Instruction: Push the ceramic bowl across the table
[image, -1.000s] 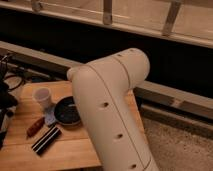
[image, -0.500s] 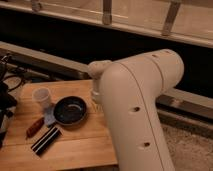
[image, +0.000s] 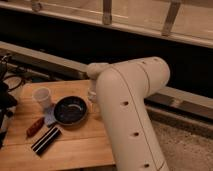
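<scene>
The ceramic bowl is round, shallow and glossy black. It sits on the light wooden table, left of the middle. My big white arm fills the right foreground and bends down over the table's far right part. The gripper is at the arm's end, mostly hidden, just right of the bowl's rim. I cannot tell if it touches the bowl.
A small white cup stands just up-left of the bowl, with a grey-blue item between them. A red object and a black striped bar lie in front of the bowl. Dark gear stands at the left edge.
My arm has swung to the right and uncovered more of the tabletop. Its end has come down beside the bowl's right rim. The bowl has not visibly moved.
</scene>
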